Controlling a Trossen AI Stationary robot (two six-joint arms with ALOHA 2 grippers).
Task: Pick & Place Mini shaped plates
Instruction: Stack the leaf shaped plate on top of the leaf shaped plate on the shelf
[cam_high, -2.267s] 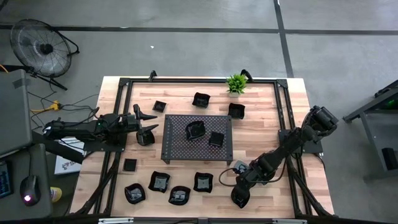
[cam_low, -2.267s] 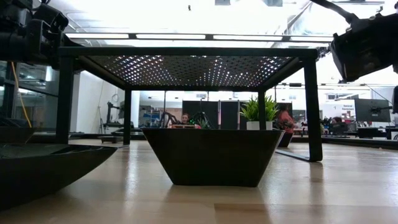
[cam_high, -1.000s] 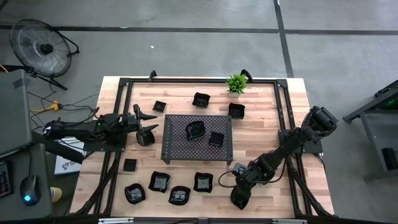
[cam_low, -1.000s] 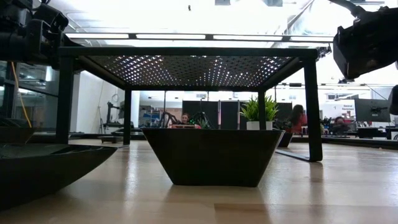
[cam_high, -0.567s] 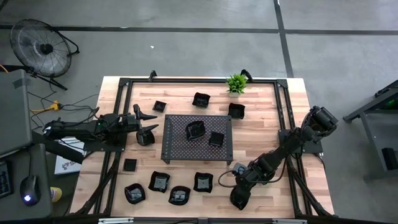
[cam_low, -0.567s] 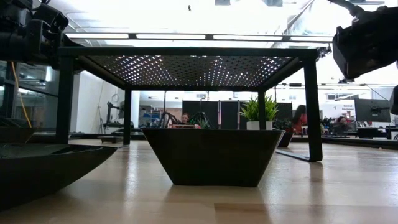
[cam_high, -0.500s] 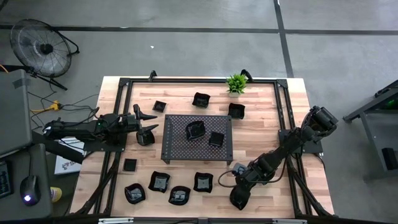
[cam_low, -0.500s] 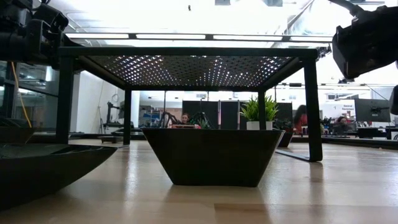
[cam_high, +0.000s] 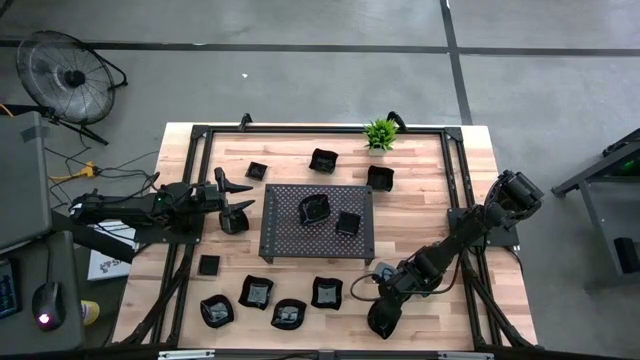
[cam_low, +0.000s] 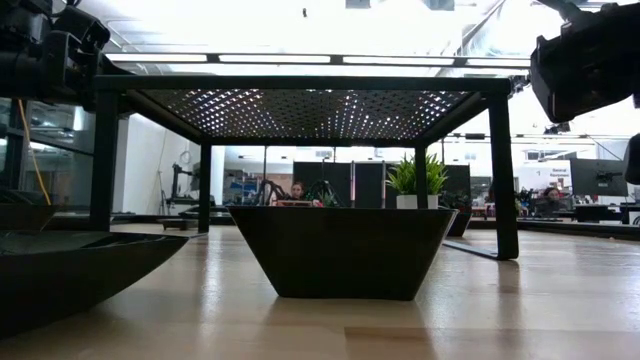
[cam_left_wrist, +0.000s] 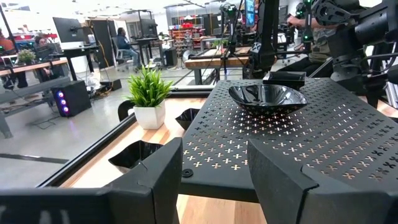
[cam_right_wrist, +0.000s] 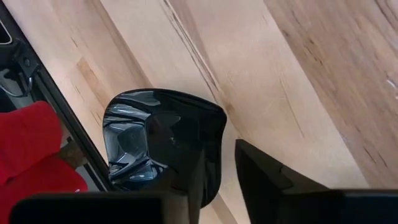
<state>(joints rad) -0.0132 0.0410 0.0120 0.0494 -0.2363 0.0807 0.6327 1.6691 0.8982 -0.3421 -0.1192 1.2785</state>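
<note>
My right end effector (cam_high: 381, 322), lower right of high view: fingers parted, one (cam_right_wrist: 198, 180) over a plate (cam_right_wrist: 158, 140), grasp unclear | plate lies on table (cam_high: 430, 190) edge | my left end effector (cam_high: 236, 198) mid-left, released, empty, facing tray (cam_high: 318, 222) carrying two plates
</note>
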